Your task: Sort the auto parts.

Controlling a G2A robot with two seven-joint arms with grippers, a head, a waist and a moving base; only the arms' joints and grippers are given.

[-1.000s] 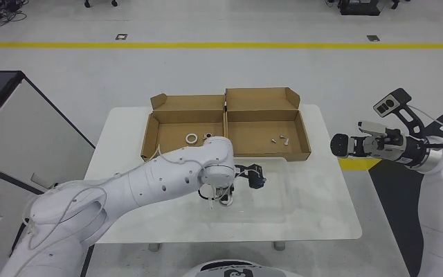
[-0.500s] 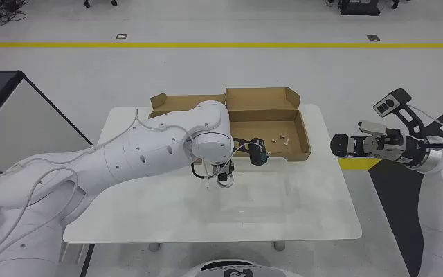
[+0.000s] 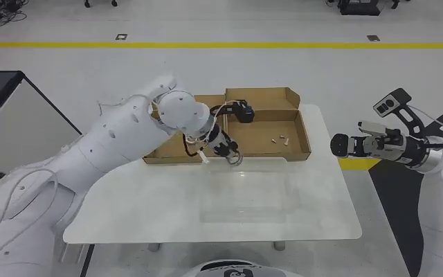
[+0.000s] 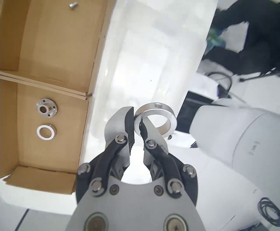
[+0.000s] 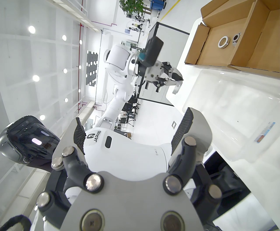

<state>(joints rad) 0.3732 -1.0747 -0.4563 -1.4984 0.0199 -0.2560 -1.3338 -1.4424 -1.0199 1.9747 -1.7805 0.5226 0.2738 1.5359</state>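
Observation:
My left gripper is shut on the rim of a silver metal collar ring, held above the front wall where the two cardboard boxes meet. The left box holds a flanged hub and a flat ring. In the right box lie small metal studs. My right gripper stands open with nothing between its fingers, off the table's right edge. From the right wrist view, the left gripper hangs with the collar ring.
A clear plastic bin sits on the white table in front of the boxes. Both boxes have upright flaps at the back. The left arm lies across the left box.
The left arm has swung from over the clear bin back toward the boxes, carrying the collar ring. The right arm has kept still.

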